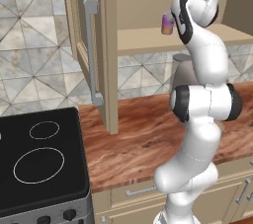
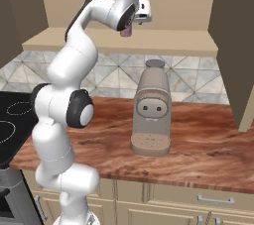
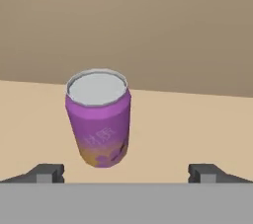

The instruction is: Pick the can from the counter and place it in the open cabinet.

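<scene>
Tan shelf (image 3: 197, 129) of the cabinet (image 1: 106, 45) under the can (image 3: 99, 119), upright just ahead of the claw (image 3: 126, 172), tips spread, clear. Pull straight back, no sideways nudge.

Can on the cabinet shelf, ahead of the spread jaws

The can (image 3: 99, 118) stands upright on the open cabinet (image 3: 197, 134) shelf, just beyond the gripper (image 3: 126, 173), nearer its left fingertip (image 3: 47, 172) than its right, touching neither.
</scene>
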### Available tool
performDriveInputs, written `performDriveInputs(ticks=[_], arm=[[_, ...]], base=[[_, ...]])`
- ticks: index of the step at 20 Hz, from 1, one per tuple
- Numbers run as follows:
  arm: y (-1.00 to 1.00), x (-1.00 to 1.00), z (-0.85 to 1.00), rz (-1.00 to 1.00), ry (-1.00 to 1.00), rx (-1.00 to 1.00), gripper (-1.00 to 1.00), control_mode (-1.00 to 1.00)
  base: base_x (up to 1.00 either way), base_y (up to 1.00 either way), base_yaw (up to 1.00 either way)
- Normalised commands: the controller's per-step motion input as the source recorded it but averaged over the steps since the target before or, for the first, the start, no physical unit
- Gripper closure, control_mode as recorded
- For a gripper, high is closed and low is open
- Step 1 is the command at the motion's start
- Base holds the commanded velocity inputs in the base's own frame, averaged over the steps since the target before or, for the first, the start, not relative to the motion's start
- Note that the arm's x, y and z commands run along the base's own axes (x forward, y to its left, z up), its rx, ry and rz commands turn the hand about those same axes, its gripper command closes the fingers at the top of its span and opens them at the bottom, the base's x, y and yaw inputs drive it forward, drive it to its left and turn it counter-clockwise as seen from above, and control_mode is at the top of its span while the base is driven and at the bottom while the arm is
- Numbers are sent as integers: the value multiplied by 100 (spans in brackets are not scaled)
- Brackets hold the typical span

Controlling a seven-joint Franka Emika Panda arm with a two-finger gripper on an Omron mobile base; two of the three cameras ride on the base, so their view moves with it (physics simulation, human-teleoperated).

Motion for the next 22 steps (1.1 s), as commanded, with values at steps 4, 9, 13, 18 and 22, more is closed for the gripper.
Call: performDriveInputs(ticks=[4, 9, 13, 18, 22], arm=[[0, -67, -1, -1, -12, 4, -100, -100], [0, -71, -9, 0, -10, 3, -100, -100], [0, -82, -11, -1, -6, 4, -100, -100], [-1, -97, -9, -3, -4, 5, -100, -100], [0, -100, -7, -5, 0, 3, -100, -100]], base=[[0, 0, 0], [0, 0, 0], [0, 0, 0], [0, 0, 0], [0, 0, 0]])
